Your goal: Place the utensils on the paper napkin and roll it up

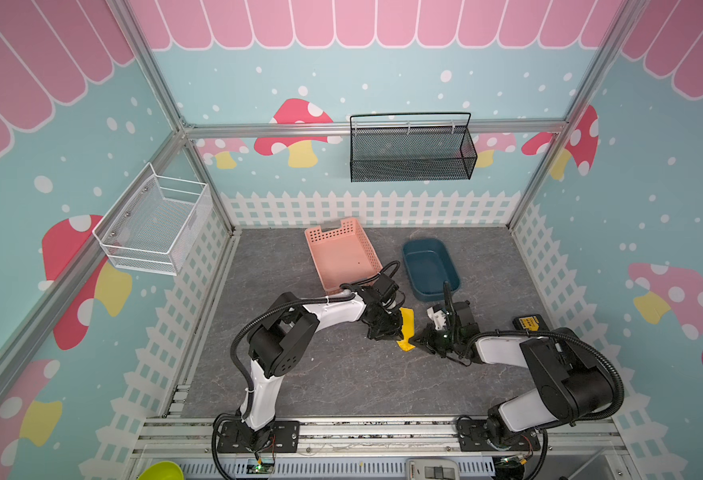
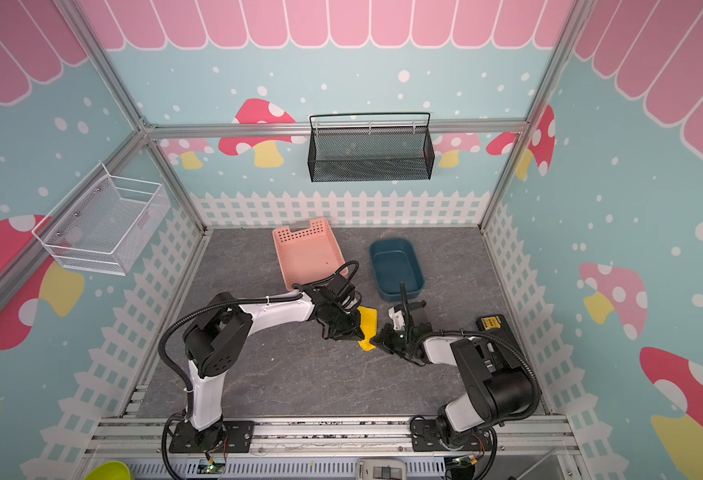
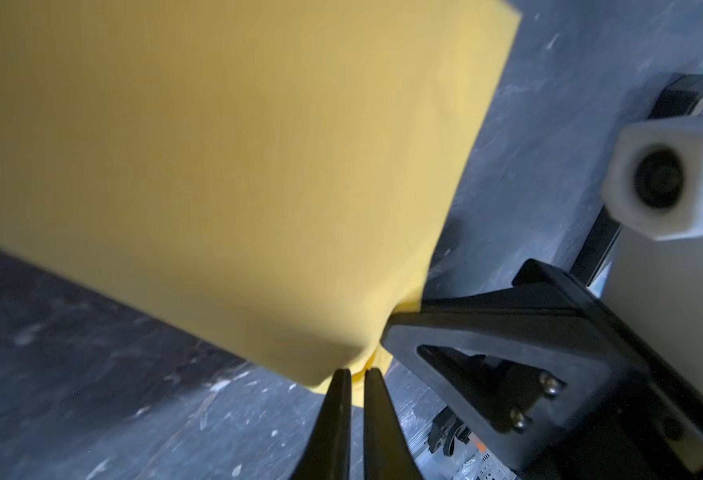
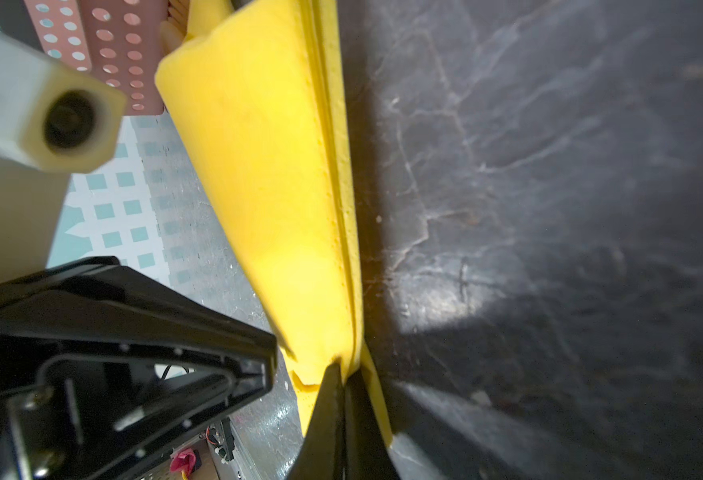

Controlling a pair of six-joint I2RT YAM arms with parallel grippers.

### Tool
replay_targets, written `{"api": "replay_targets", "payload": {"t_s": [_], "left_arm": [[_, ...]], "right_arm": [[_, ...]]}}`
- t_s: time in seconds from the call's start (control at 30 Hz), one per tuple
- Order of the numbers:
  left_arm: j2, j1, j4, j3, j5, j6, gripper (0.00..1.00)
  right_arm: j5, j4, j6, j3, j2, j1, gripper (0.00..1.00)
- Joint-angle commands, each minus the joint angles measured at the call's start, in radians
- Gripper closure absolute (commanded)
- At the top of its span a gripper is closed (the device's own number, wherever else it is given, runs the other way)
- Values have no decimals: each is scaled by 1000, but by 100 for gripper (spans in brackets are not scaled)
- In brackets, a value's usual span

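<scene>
Right pincer (image 4: pixel 345 372) clamps paper napkin (image 4: pixel 266 187) fold; left pincer (image 3: pixel 357 372), barely parted, pinches corner.

paper napkin (image 1: pixel 408 321) between left pincer (image 3: pixel 357 374) and right pincer (image 4: pixel 343 374), basket (image 1: pixel 330 237) and tub (image 1: pixel 428 295) behind

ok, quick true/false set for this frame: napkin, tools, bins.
1. The right tool is shut on the paper napkin. True.
2. The paper napkin lies flat and unfolded on the table. False: it is folded into layers, and its lower end is pinched between the left tool and the right tool.
3. In both top views the blue tub sits left of the pink basket. False: it sits right of the pink basket.
4. A black mesh basket hangs on the back wall. True.
</scene>
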Motion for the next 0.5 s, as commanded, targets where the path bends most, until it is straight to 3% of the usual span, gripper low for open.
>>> {"api": "replay_targets", "payload": {"t_s": [0.0, 0.27, 0.47], "left_arm": [[45, 6, -62, 67, -47, 32, 88], [133, 9, -121, 127, -87, 70, 88], [153, 9, -143, 131, -85, 88, 88]], "right_arm": [[65, -69, -12, -16, 26, -3, 100], [54, -102, 0, -2, -39, -3, 96], [97, -214, -20, 37, -122, -3, 82]]}}
